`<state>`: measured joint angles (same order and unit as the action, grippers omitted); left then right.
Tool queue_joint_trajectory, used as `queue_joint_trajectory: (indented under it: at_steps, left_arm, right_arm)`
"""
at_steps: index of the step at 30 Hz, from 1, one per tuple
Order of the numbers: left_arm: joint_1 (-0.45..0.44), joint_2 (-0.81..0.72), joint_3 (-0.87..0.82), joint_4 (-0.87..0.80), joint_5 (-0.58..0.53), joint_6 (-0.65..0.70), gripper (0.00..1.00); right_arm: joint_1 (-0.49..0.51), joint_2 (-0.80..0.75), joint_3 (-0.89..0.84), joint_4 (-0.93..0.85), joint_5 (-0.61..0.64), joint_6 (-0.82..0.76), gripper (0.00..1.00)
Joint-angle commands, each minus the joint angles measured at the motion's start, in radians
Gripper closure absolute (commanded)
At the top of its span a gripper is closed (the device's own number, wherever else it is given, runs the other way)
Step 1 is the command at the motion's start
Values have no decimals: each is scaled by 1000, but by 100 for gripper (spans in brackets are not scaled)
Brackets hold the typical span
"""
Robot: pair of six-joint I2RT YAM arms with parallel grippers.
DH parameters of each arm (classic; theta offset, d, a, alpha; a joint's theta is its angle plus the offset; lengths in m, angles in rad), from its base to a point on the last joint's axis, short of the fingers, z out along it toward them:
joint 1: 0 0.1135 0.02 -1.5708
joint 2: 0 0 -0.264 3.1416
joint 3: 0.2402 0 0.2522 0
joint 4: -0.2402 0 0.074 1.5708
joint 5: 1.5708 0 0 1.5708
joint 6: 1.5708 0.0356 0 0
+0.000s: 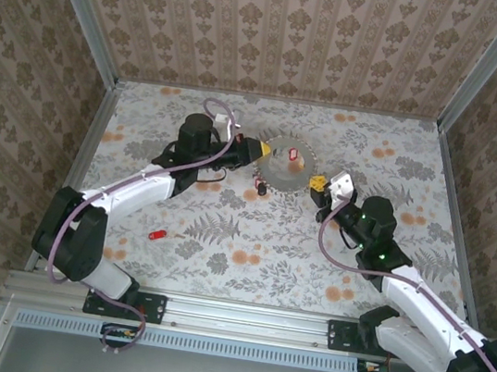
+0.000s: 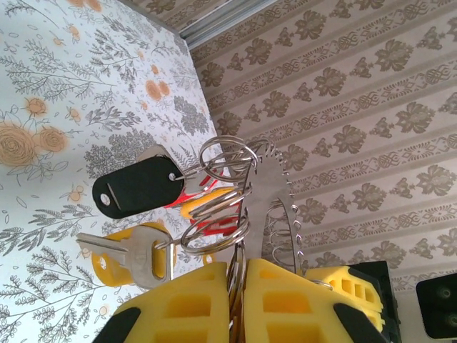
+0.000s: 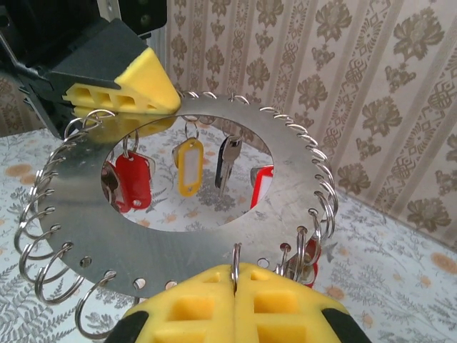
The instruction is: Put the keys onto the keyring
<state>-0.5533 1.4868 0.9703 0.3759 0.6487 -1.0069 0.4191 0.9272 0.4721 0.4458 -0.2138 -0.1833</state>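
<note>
Lighting was bright, even and diffuse in all three views; the source direction could not be fixed. In the overhead view the arms (image 1: 136, 188) cast only faint, soft-edged shadows on the worktop (image 1: 249, 242), and colours read true. In the right wrist view the keyring (image 3: 178, 243) carried a dull sheen and a yellow reflection near its upper rim, with detail preserved. The yellow jaws at the bottom edge of both wrist views were slightly soft. The wallpaper (image 3: 371, 107) beyond was reasonably sharp. Wire loops in the left wrist view showed small bright glints.
</note>
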Motion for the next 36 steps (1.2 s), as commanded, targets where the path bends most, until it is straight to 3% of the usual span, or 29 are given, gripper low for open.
queue_joint_trajectory:
  at_steps: [1, 6, 10, 15, 21, 25, 30, 36]
  left_arm:
    - [-4, -15, 4, 80, 93, 1, 100]
    - [0, -46, -3, 31, 20, 19, 100]
    - [3, -37, -8, -45, -41, 28, 68]
    - [3, -18, -33, -60, -83, 33, 60]
    - [3, 5, -64, -111, -134, 87, 40]
    - [1, 14, -112, -91, -164, 85, 34]
    - [-5, 6, -119, -81, -173, 139, 33]
    - [-40, -39, -112, -21, -158, 355, 34]
  right_arm:
    - [-5, 26, 70, 60, -13, -22, 100]
    - [-11, 33, 71, 71, -31, -22, 100]
    - [-29, 35, 94, 47, -95, -15, 100]
    - [-43, 37, 144, -74, -160, -27, 100]
    - [-62, 80, 196, -205, -170, -35, 100]
    - [-66, 104, 215, -260, -182, -70, 100]
    - [-61, 116, 244, -402, -253, -245, 100]
    - [-61, 113, 243, -478, -380, -400, 100]
